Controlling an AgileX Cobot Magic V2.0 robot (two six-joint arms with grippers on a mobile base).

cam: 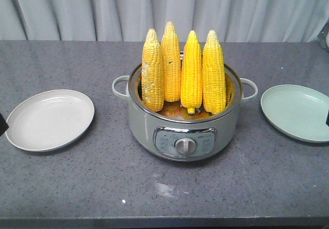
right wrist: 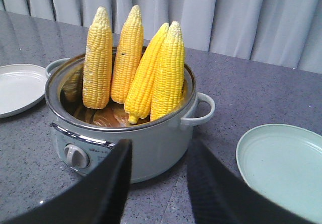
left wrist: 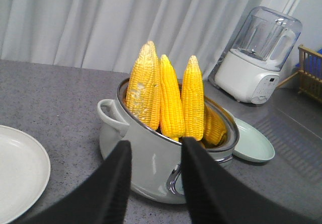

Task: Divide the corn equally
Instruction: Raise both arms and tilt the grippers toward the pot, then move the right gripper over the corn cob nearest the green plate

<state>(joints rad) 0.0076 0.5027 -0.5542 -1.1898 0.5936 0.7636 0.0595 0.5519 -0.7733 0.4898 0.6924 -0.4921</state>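
Here we go: all four cobs of corn (cam: 191,72) are in the pot (cam: 149,126), mid-table (cam: 77,188), standing on end w/ tips up. Long axis is near vertical, a couple leaning slightly.

White plate (cam: 50,119) is out to the left, green plate (cam: 295,111) to the right, both bare, so nothing dealt out yet.

The left fingers (left wrist: 113,183) are spread wide w/ nothing btwn them, touching nothing. They're well up and short of the pot, so the corn lies ahead, pale cob closest.

The right fingers (right wrist: 113,178) mirror that: wide open, holding nothing, short of the pot wall, w/ the rightmost cob nearest.

Neither arm looks clearly closer. My read: whichever goes first needs to come in across an upright cob, not along it.
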